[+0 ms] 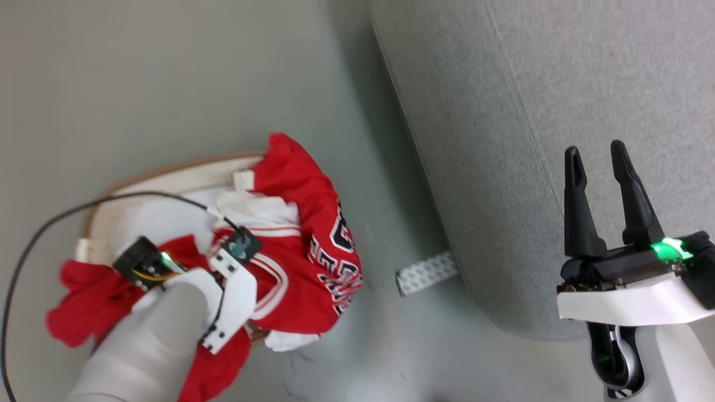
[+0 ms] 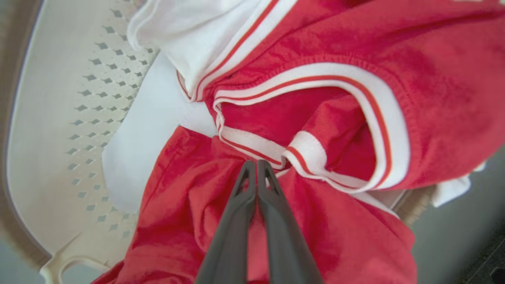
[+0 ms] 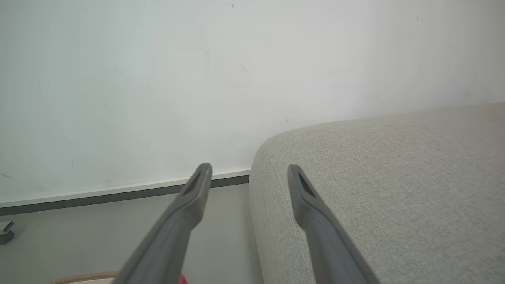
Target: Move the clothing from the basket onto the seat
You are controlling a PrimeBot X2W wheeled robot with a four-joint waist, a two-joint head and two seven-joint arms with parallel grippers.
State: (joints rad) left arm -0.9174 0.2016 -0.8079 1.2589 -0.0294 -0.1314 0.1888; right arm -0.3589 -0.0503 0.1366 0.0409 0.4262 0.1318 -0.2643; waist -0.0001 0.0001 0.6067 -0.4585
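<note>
Pale grey floor (image 1: 167,84), plain white wall (image 3: 158,79)

The red sports clothing with white ribbed trim (image 2: 347,51) is soft, matt cloth. The cream perforated plastic basket (image 2: 59,118) looks smooth; the large grey upholstered seat (image 3: 394,177) is coarsely woven fabric.

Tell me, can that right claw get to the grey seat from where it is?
Probably yes: the right claw is open with nothing in it, close over the seat near its rounded edge, and nothing lies between them.
</note>
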